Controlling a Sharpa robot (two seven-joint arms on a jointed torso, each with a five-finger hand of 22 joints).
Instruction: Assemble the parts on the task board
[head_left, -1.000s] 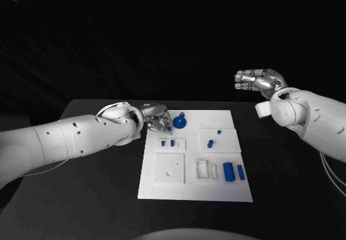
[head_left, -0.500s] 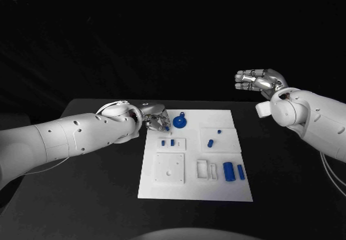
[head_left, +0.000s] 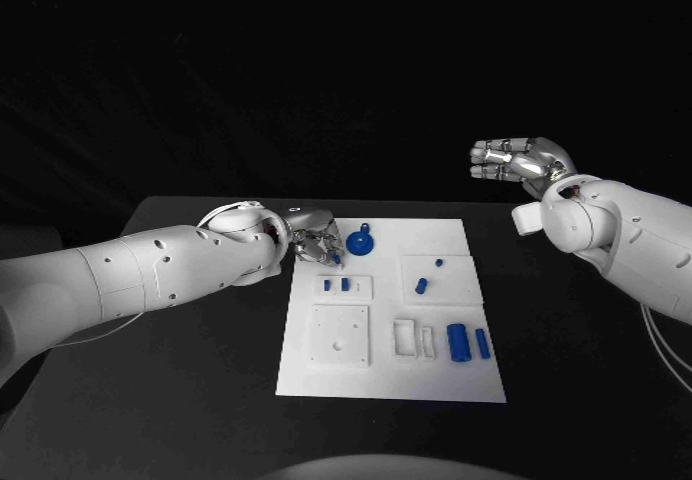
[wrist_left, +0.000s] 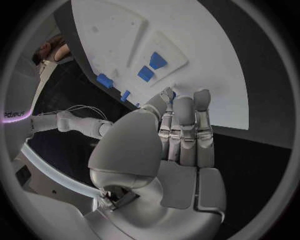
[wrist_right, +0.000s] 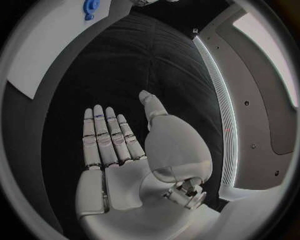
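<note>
The white task board lies in the middle of the black table. My left hand hovers over the board's far left corner, fingers drawn together against the thumb, pinching a small blue part whose tip shows blue at the fingertips. Just beside it lies a round blue part with a loop. Two small blue pieces sit in a raised white block below the hand. My right hand is raised well above the table's far right, palm open, holding nothing.
A blue peg and a tiny blue piece sit on the right-hand block. Two blue cylinders lie near the board's right edge, beside white slots. A square white plate lies at the lower left.
My left forearm has shifted slightly while the hand stays over the same corner with the part. The right arm has not moved.
</note>
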